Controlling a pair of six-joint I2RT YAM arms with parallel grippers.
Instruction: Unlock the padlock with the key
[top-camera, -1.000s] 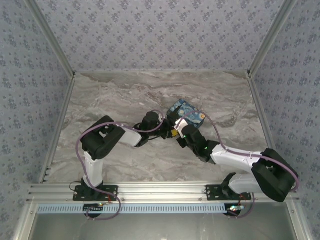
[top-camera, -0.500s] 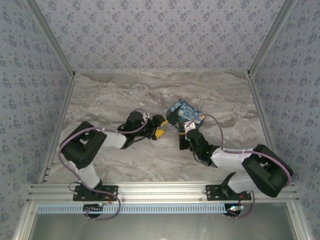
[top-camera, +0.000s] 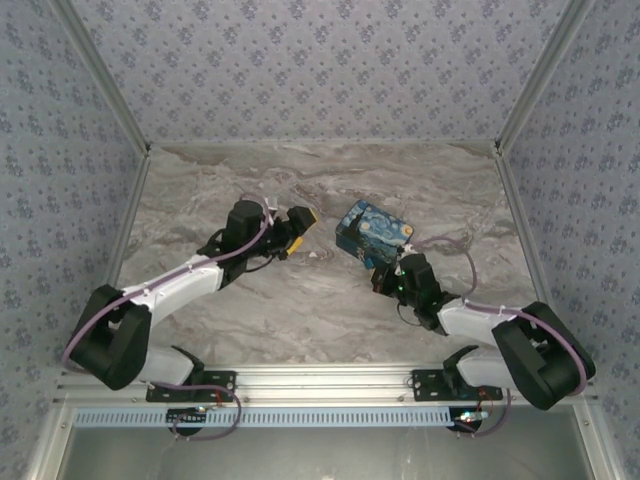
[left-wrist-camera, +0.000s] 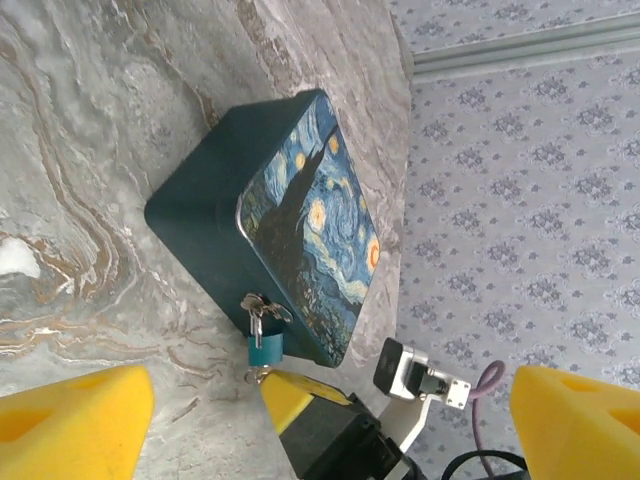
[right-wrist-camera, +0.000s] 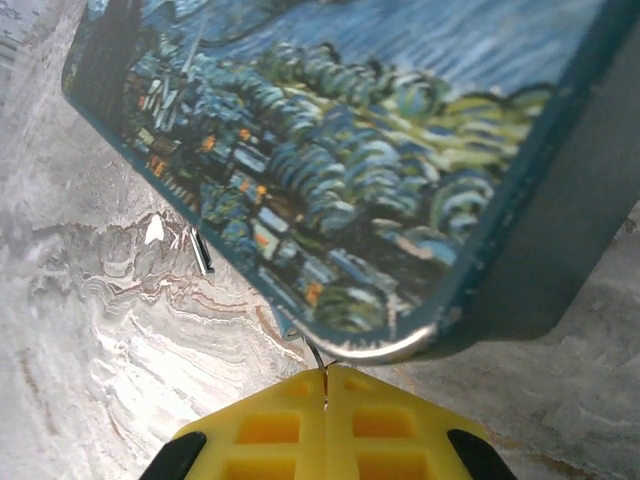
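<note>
We've got the left gripper (top-camera: 300, 230) spread wide w/ nothing in it, well apart from the box (top-camera: 372, 228). Right gripper (right-wrist-camera: 325, 418) is clamped tight at the box's corner. A thin metal bit runs into its seam, can't tell what tbh. Padlock (left-wrist-camera: 265, 347) hangs off the box's side, just beside the right gripper.

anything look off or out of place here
Nothing spilled or damaged. The painted box just sits skewed on the table, with the padlock on its front side and the shut right gripper close by.
</note>
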